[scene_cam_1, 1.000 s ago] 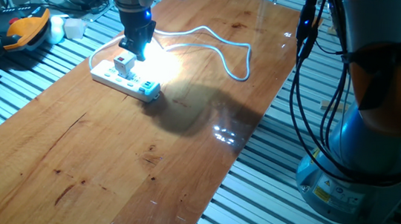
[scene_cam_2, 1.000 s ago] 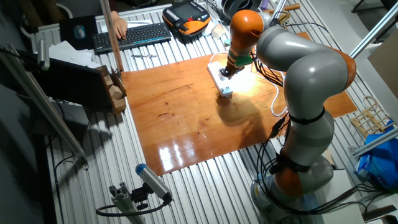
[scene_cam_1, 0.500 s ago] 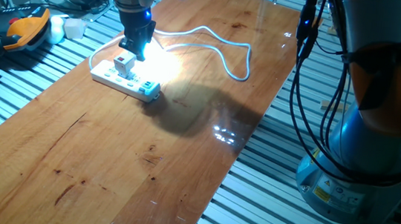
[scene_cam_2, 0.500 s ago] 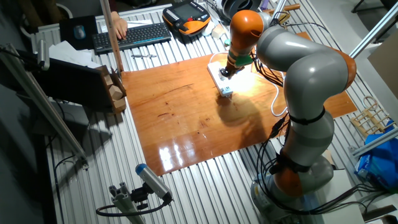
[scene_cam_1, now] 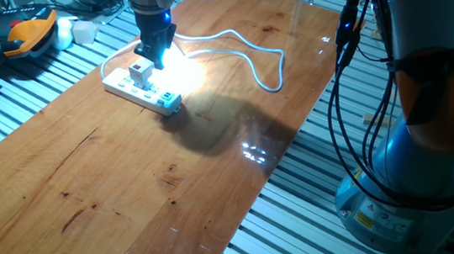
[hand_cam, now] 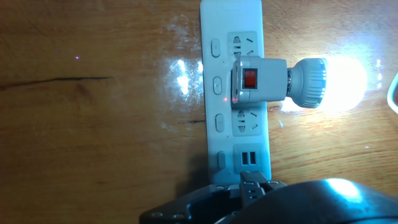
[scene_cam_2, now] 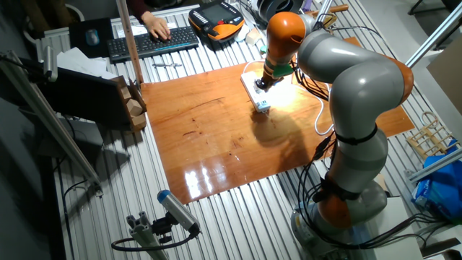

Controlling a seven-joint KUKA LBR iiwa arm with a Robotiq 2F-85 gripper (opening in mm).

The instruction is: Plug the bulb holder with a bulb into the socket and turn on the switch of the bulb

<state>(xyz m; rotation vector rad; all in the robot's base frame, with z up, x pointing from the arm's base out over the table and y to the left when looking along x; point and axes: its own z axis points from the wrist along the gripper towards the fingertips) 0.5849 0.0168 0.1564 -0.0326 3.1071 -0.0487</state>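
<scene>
Socket [hand_cam: 231, 93]: you see the long white power strip lying flat on the wooden table [scene_cam_1: 145, 186], near the middle of its left edge in one fixed view; its white cable [scene_cam_1: 244, 44] loops away across the wood
Bulb holder [hand_cam: 258, 79]: the small white boxy adapter sits plugged into an outlet near the middle of the strip's row, its square face turned up toward the hand camera
Bulb [hand_cam: 339, 84]: it sticks out sideways from the holder, past the long edge of the strip, and glows bright white; you can see its light spill onto the wood in both fixed views
Switch [hand_cam: 250, 78]: the red patch lies near the end of the holder's square face away from the bulb; you cannot tell its position from its look
Gripper [scene_cam_1: 152, 50]: it hangs just above the holder and bulb in one fixed view, pointing down; the glare hides the fingertips, but the fingers are pressed together and do not touch the holder; the hand view shows only a dark part of the hand at its lower edge
Arm [scene_cam_2: 346, 79]: the grey and orange links reach over the table to the strip
Surroundings: a keyboard [scene_cam_2: 153, 42] lies beyond the table's far edge in the other fixed view, with a person's hand [scene_cam_2: 156, 27] on it; an orange and black handset [scene_cam_2: 216, 19] lies beside it
</scene>
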